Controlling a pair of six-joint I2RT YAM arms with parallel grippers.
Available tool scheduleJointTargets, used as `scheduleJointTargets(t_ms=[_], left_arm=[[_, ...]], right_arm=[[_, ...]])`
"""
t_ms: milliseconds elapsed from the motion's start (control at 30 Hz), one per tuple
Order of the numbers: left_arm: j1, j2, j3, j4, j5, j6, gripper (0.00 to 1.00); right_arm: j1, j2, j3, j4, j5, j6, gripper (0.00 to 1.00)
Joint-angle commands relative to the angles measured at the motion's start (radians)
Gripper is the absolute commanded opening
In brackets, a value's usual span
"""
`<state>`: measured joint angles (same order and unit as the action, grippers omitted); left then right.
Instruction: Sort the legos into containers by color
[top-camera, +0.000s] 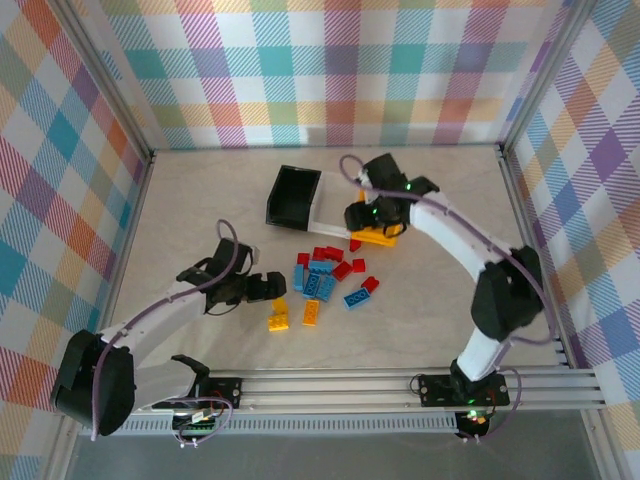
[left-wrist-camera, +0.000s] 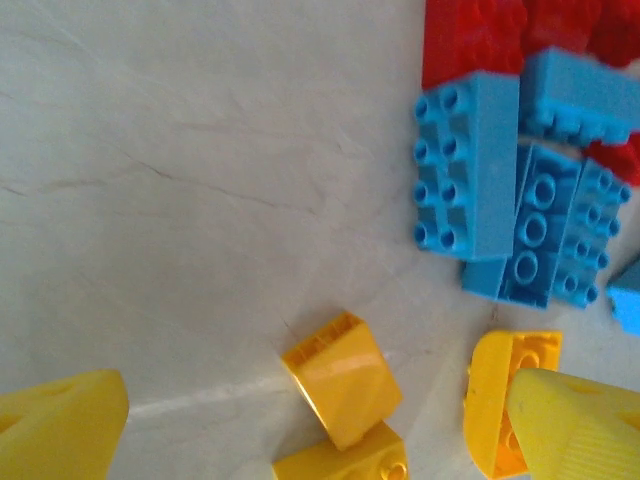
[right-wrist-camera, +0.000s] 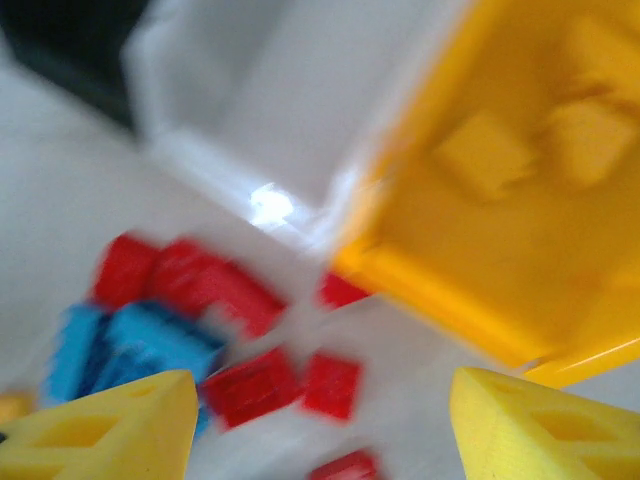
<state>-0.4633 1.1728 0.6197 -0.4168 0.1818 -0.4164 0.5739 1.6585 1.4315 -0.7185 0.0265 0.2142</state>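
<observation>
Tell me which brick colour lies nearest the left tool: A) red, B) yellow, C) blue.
B: yellow bricks sit just ahead of the open left tool, while the blue bricks and red bricks lie farther off.

Three bins are sitting in a row at the back of the counter (top-camera: 200, 200). A black bin (top-camera: 293, 195) is on the left, turned at a slant. A white bin (top-camera: 328, 212) is in the middle, and a yellow bin (top-camera: 376, 238) is on the right. Blurry yellow pieces are lying inside the yellow bin. Just in front, red bricks (top-camera: 328, 254) are lying closest to the bins. Blue bricks (top-camera: 316, 279) are bunching together beside them. Three yellow bricks (top-camera: 279, 320) are lying a little apart on the near side.
</observation>
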Motion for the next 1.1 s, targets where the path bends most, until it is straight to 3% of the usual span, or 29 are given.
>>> scheduleJointTargets(t_ms=[0,167,500,800,1067], left_arm=[[-0.085,0.016,0.004,-0.011,-0.048,-0.041,0.96],[-0.169,0.037,-0.011,-0.019,-0.131,-0.073,0.94],[-0.179,0.149,0.057,-0.056,-0.188,-0.120,0.83],[-0.207,0.297,0.154,-0.101,-0.198,-0.156,0.75],[-0.218,0.405,0.189,-0.128,-0.182,-0.160,0.60]], right_arm=[[0.105,-0.071,-0.138,0.019,-0.059,0.085,0.68],[0.229,-0.160,-0.289,0.051,-0.049,0.171,0.69],[0.370,-0.232,-0.398,0.092,-0.028,0.281,0.69],[0.395,-0.212,-0.424,0.126,-0.028,0.283,0.69],[0.395,-0.215,-0.430,0.134,-0.019,0.261,0.69]])
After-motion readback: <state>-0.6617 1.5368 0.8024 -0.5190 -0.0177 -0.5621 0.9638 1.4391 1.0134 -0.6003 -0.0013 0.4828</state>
